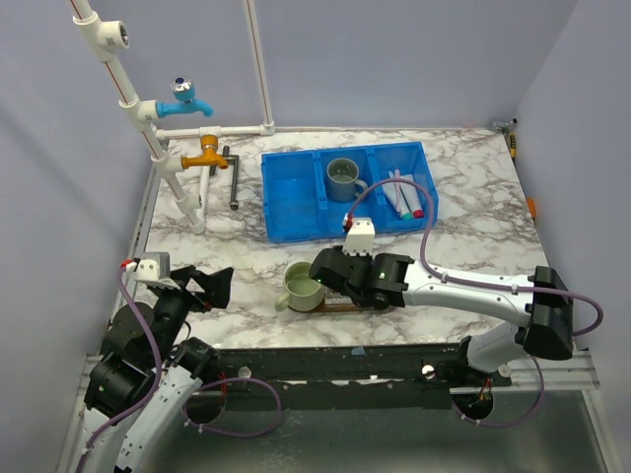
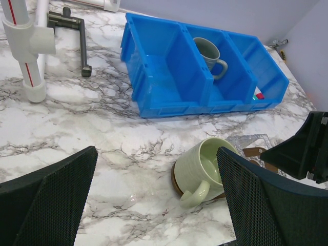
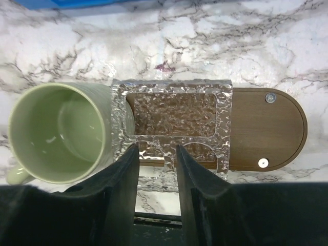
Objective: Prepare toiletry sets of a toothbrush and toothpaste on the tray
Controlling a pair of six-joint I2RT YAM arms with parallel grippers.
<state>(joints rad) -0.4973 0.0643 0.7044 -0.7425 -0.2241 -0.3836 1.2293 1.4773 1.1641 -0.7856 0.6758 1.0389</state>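
The dark-brown tray (image 3: pixel 266 128) lies near the table's front edge; it also shows in the top view (image 1: pixel 340 306). A light-green mug (image 3: pixel 56 133) stands on its left end. My right gripper (image 3: pixel 156 154) hovers over the tray, its jaws a narrow gap apart around the near edge of a clear textured holder (image 3: pixel 174 110), which stands right beside the mug. The toothbrushes and tubes (image 1: pixel 404 195) lie in the right compartment of the blue bin (image 1: pixel 296 197). My left gripper (image 2: pixel 156 205) is wide open and empty, left of the mug (image 2: pixel 202 166).
A grey mug (image 1: pixel 343 177) sits in the bin's middle compartment. White pipes with blue (image 1: pixel 185 99) and orange (image 1: pixel 205 153) taps stand at the back left. A dark metal handle (image 1: pixel 234 177) lies beside them.
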